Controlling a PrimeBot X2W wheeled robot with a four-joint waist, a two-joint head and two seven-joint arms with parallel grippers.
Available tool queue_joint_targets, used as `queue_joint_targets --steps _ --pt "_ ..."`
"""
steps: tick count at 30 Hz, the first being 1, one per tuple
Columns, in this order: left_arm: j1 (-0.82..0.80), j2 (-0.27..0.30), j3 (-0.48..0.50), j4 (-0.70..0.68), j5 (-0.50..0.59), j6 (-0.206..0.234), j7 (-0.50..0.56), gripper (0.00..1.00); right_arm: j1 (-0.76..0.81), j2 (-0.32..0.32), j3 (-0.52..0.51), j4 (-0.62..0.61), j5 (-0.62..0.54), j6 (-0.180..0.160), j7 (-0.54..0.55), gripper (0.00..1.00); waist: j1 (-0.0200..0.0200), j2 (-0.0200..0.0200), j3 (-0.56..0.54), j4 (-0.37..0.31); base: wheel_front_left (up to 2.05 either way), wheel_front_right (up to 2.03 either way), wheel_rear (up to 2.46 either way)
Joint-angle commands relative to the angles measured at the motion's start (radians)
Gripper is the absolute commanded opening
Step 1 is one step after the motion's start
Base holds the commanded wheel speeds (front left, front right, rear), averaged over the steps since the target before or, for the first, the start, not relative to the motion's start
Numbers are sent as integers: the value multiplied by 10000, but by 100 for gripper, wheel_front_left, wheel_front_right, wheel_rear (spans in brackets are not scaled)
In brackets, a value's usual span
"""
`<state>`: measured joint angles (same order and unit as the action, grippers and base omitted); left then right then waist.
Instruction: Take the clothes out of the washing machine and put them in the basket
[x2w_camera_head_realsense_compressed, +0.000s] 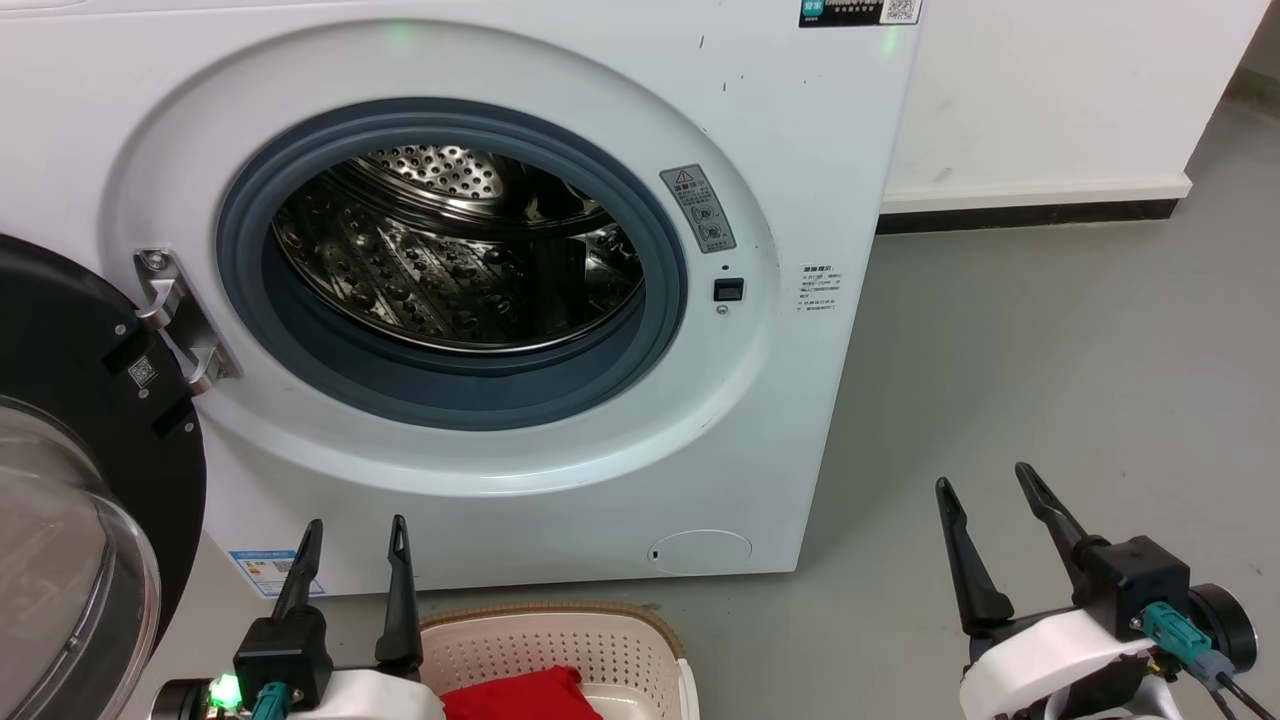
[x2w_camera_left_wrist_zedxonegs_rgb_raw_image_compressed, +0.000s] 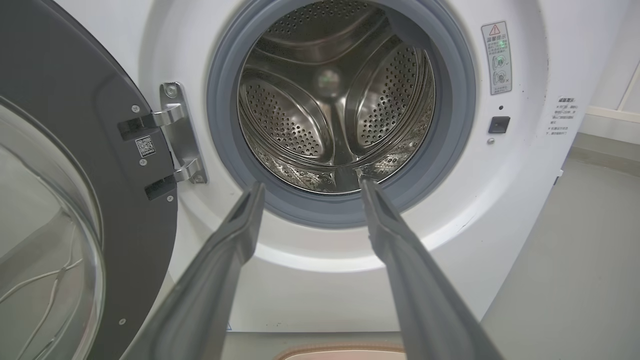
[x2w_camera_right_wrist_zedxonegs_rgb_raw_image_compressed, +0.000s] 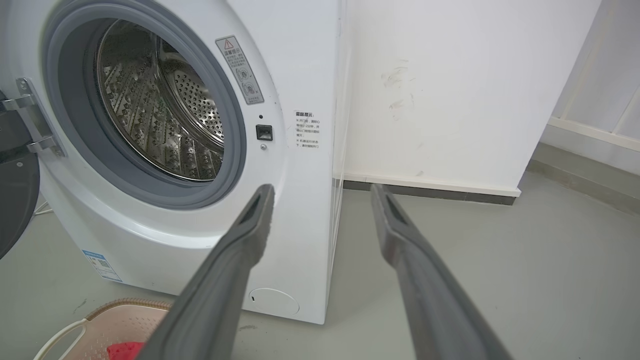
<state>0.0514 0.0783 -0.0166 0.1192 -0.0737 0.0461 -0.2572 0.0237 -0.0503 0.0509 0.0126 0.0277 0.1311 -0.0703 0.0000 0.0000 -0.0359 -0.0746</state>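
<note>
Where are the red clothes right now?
The red clothes lie in the basket on the floor in front of the washing machine, at the head view's bottom edge, just right of the left pincer.

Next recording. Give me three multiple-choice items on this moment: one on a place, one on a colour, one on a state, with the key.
1. Where do the clothes lie?
A) in the drum
B) in the basket
C) on the floor

2. What colour is the rubber ring around the washing machine mouth?
A) grey
B) red
C) brown

3. How does the door stand?
A) shut
B) swung open at the robot's left
C) removed

Key:
1 B, red fabric sits within the basket's perforated walls.
2 A, the ring reads grey against the white front.
3 B, the door hangs on its hinge, left of the ring.
</note>
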Motion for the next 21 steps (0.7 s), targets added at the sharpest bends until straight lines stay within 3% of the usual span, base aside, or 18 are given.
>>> queue_joint_targets --steps 1,2,5,21 --pt "-72 27 -8 25 -41 65 23 100 60 2 1 20 90 -7 -45 100 0 0 -3 1 0 0 0" --pt "-79 35 -16 30 -52 59 29 0 54 2 1 28 95 -7 -55 0 0 0 -3 0 0 0 0" --pt "55 -18 -11 259 -55 2 60 0 96 2 25 224 64 0 -10 0 0 0 -3 -1 0 0 0" --pt "-356 -73 307 491 -3467 -394 898 0 -239 -210 -79 656 3833 -1 181 0 0 0 51 102 0 0 0"
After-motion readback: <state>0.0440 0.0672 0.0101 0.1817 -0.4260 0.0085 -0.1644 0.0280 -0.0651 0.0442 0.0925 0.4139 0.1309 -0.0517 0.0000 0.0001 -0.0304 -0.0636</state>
